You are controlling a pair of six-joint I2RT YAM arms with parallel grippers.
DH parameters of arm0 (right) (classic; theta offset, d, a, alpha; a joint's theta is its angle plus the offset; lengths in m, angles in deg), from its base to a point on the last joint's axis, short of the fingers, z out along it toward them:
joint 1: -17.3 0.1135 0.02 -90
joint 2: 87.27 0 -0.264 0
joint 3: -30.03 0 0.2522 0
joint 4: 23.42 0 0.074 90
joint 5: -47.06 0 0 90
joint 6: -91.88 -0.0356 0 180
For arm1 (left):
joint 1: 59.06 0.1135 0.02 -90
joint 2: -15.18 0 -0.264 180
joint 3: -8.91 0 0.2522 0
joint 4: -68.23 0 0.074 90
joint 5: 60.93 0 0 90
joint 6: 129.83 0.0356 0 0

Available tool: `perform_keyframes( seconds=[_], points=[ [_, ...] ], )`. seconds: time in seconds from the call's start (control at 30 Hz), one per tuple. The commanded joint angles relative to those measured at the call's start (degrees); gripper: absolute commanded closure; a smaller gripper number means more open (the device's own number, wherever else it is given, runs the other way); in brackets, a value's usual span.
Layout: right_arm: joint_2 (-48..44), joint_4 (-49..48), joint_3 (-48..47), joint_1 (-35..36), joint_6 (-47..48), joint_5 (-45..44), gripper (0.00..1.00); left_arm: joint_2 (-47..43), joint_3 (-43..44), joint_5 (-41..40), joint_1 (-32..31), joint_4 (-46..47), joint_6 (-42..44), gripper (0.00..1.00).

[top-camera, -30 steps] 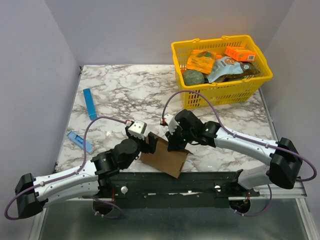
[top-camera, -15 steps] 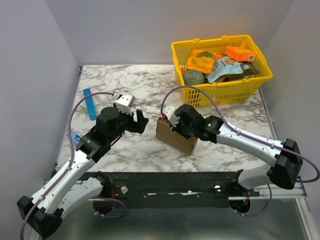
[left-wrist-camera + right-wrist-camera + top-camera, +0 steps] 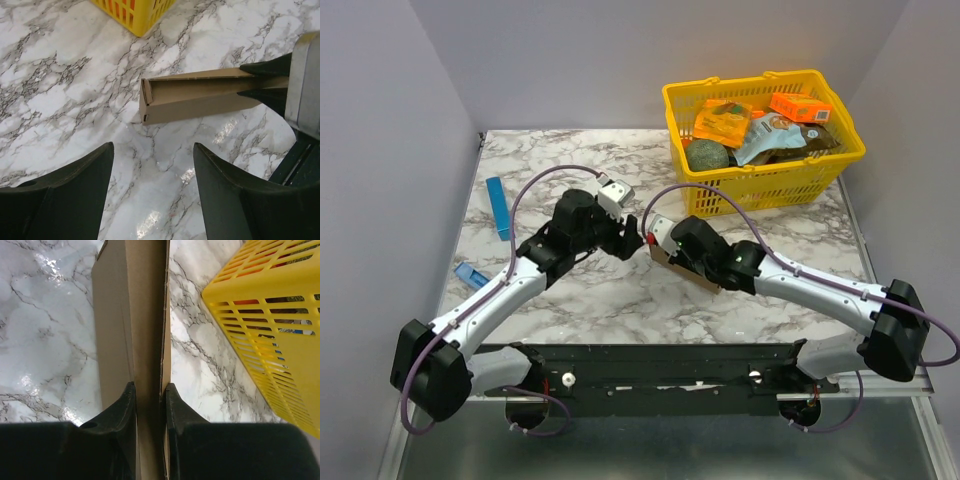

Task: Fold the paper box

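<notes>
Right end effector (image 3: pixel 149 390) pinches the paper box (image 3: pixel 195 97) across both long walls, centre frame; left end effector (image 3: pixel 152 149) released. Looks light, crushable: hold near creases.

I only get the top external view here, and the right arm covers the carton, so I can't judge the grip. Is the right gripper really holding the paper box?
Observer: Yes. The right wrist view shows the right gripper shut on the paper box, its fingers pinching it across both long walls.
Operator: Is the left one touching it?
Observer: No. In the left wrist view the left gripper is open and apart from the box, with only the marble table showing between its fingers.
Operator: Which end of the box faces it?
Observer: The free end, which looks open and hollow. The right gripper clamps the far end.
</notes>
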Motion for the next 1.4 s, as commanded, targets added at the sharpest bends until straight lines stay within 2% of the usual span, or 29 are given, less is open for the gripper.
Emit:
perform_keyframes(
  seconds=[0.0,0.2,0.57,0.63,0.77,0.93,0.97,1.1,1.2,1.33,1.37],
  points=[
    [0.3,-3.2,1.2,1.4,0.7,-3.9,0.75,3.2,3.1,-1.0,0.1,6.7,-4.5,0.25],
    [1.1,-3.9,1.5,2.4,-0.5,-4.4,0.71,7.5,4.1,-4.4,0.1,10.9,-14.8,0.21],
    [2.2,-4.0,1.9,2.8,-1.5,-4.3,0.68,15.6,7.5,-6.0,0.5,10.7,-22.0,0.22],
    [2.4,-4.0,1.9,2.8,-1.8,-4.1,0.67,16.7,7.7,-5.8,0.8,10.4,-22.2,0.25],
    [2.6,-3.9,2.1,2.8,-2.3,-4.2,0.66,18.8,7.5,-5.2,1.2,10.3,-22.7,0.39],
    [2.8,-3.9,2.5,2.8,-2.9,-4.3,0.62,20.2,7.1,-4.6,1.3,10.1,-23.1,0.48],
    [2.9,-4.0,2.5,2.8,-2.9,-4.3,0.61,20.5,6.9,-4.0,1.3,10.3,-23.3,0.54],
    [3.2,-3.8,2.1,2.8,-3.8,-5.1,0.58,21.0,6.1,-3.3,1.3,10.3,-23.6,0.63],
    [3.1,-3.3,1.5,2.8,-5.2,-5.0,0.51,20.9,5.1,-3.7,1.3,9.8,-23.3,0.67],
    [2.6,-2.6,0.9,2.8,-7.5,-4.9,0.31,20.7,4.5,-3.9,1.3,9.8,-22.6,0.70],
    [2.2,-2.4,0.6,2.8,-8.0,-4.9,0.29,20.6,4.5,-3.9,1.3,9.8,-22.5,0.71]
  ],
)
